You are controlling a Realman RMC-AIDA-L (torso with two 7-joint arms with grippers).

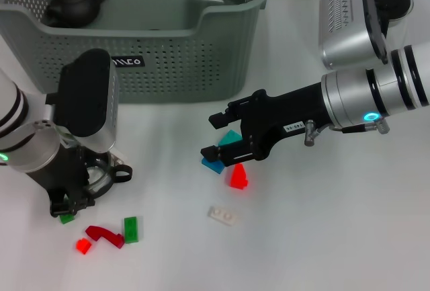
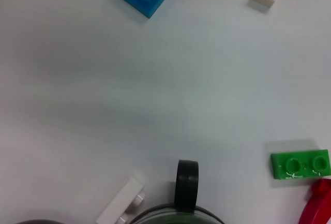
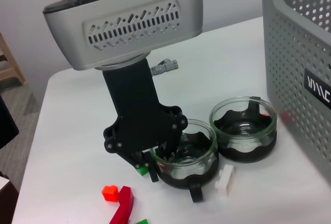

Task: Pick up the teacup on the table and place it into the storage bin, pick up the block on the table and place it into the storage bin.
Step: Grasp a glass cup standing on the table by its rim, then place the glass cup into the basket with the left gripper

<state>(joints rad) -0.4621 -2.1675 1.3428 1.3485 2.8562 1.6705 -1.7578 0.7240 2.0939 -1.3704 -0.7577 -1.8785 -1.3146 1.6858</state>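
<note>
The grey-green storage bin (image 1: 175, 62) stands at the back; it also shows in the right wrist view (image 3: 300, 43). A glass teacup (image 1: 102, 177) with a black handle stands on the table under my left gripper (image 1: 75, 197). The right wrist view shows that gripper (image 3: 160, 161) down at the rim of this teacup (image 3: 186, 154). My right gripper (image 1: 215, 135) is open and held over a teal block (image 1: 230, 138) and a blue block (image 1: 213, 164), which lie on the table below it. A red block (image 1: 237, 177) lies just beside them.
A black teapot (image 1: 74, 3) sits in the bin. A second glass cup (image 3: 243, 136) stands between the first one and the bin. A white block (image 1: 222, 215), a green block (image 1: 131, 229) and red pieces (image 1: 104, 235) lie at the front.
</note>
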